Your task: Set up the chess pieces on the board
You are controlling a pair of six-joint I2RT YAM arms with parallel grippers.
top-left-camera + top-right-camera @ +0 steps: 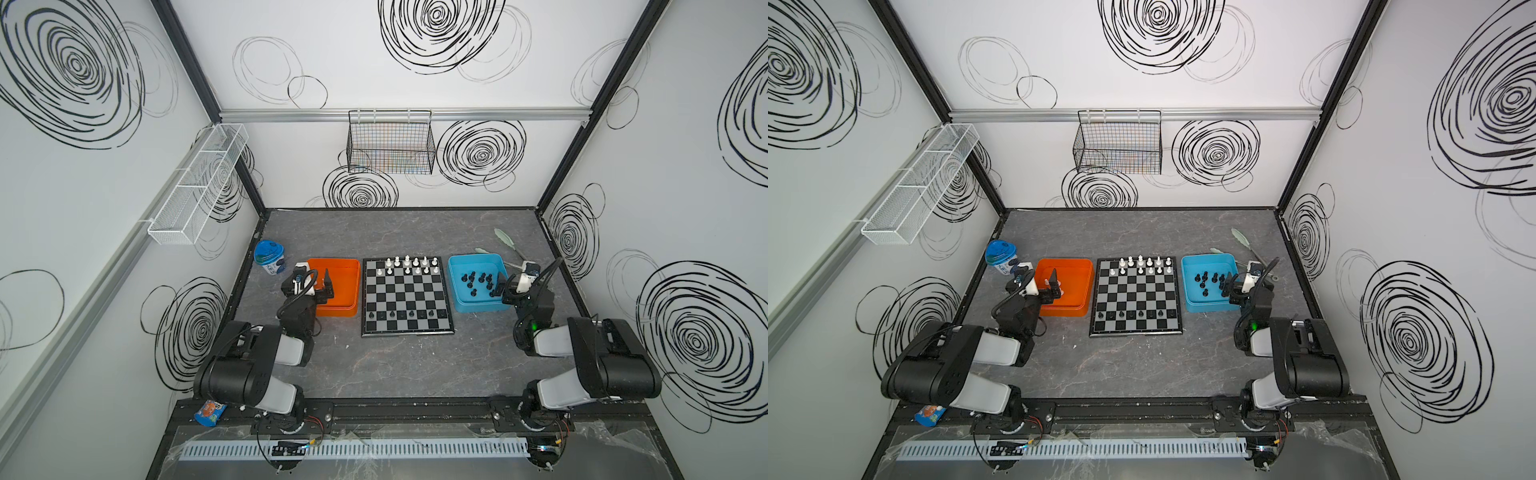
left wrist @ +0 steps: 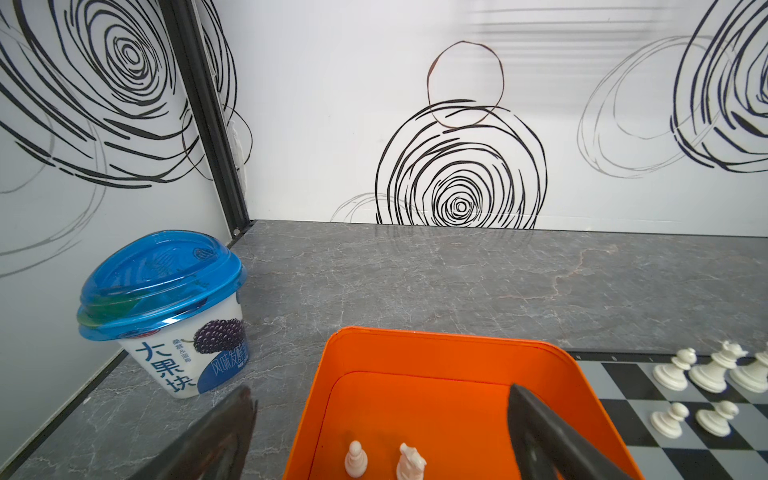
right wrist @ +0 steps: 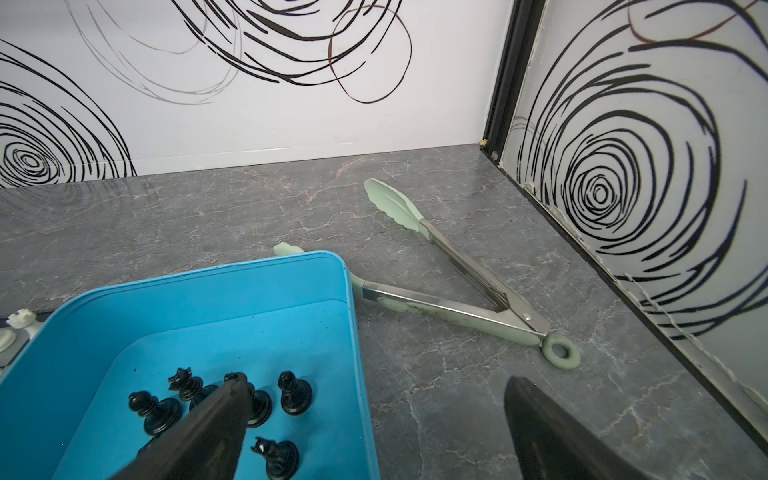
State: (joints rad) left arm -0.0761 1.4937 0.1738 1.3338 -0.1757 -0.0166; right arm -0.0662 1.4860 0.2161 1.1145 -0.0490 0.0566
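Your left pincer (image 2: 380, 392) gapes wide and empty, one finger inside the shallow orange plastic tray (image 2: 436, 336), the other outside its wall over the grey marbled tabletop (image 2: 415, 282). Close by it in that tray stand two small white plastic chess pieces (image 2: 356, 459), a pawn and a knight, upright and side by side. Your right pincer (image 3: 376, 380) is likewise spread and holds nothing. It straddles the wall of the blue plastic tray (image 3: 208, 274), where the small black plastic chess pieces (image 3: 295, 392) stand clustered. Between the trays lies the black-and-grey checkered board (image 1: 407, 333): white men fill much of its two far rows, and a few black ones stand along its near side. These pieces look light, rigid and smooth, and will likely topple at a nudge. Take each by its narrow stem above the round base, squarely, so it does not squirt out. Further off sit a blue-lidded yoghurt cup (image 2: 166, 316) and mint-green tongs (image 3: 436, 309), which you need not touch.
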